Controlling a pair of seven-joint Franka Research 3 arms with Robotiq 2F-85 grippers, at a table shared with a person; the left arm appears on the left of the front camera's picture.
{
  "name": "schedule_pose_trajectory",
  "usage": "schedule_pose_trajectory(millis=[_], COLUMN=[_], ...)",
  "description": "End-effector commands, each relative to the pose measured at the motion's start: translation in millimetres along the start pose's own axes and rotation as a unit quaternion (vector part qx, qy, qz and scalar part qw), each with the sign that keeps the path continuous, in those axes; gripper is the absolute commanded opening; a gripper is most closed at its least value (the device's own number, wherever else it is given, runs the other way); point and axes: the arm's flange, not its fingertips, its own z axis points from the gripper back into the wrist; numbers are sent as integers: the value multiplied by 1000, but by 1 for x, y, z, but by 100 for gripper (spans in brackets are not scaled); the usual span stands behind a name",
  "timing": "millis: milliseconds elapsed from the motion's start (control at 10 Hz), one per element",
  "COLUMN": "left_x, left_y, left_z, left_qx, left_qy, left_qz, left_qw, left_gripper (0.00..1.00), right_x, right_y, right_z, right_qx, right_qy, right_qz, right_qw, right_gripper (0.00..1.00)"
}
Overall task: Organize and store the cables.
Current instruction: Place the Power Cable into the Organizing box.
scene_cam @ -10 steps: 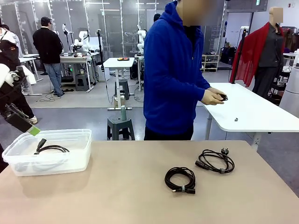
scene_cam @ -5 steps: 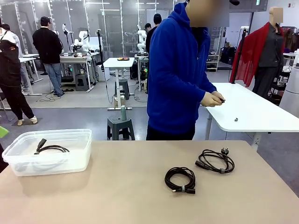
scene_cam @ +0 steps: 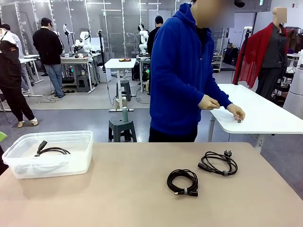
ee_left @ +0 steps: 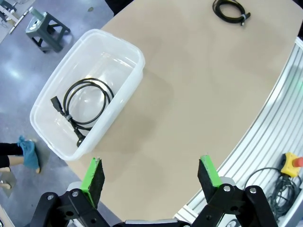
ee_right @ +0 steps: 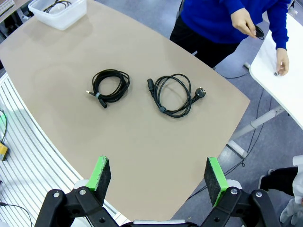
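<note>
Cables lie as three coils. The stored coil [scene_cam: 51, 151] is already in the clear bin [scene_cam: 71, 165] at the left end of the surface [scene_cam: 118, 198]. The other two are out in the open toward the right. The near coil [scene_cam: 182, 181] sits about mid-surface, and the plug coil [scene_cam: 218, 162] lies just beyond it to the right, close but apart.

Storing looks about a third done, and the step in hand seems to be picking the next coil to approach. The left end effector [ee_left: 150, 172] hangs high beside the bin, jaws wide and empty. The right end effector [ee_right: 157, 171] hangs high above the two loose coils, also wide and empty. The right one looks better placed: it would have to drop over a coil, pinch several strands together and carry them across to the bin. The person [scene_cam: 182, 71] at the far side is turned toward another table.
</note>
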Motion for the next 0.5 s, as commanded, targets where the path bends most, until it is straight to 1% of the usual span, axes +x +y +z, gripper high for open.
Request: schedule_pose_trajectory(millis=[0,400], left_x=[0,0], left_y=[-1,-1], left_z=[-1,-1], left_qx=[-3,-3], left_qy=[2,2], left_qz=[-2,-2], left_qw=[1000,1000], left_gripper=[100,100], right_x=[-1,-1], right_y=[-1,-1], right_z=[0,0], right_qx=[0,0], right_qy=[0,0], right_qz=[-1,-1], right_qw=[1000,1000], right_gripper=[100,100])
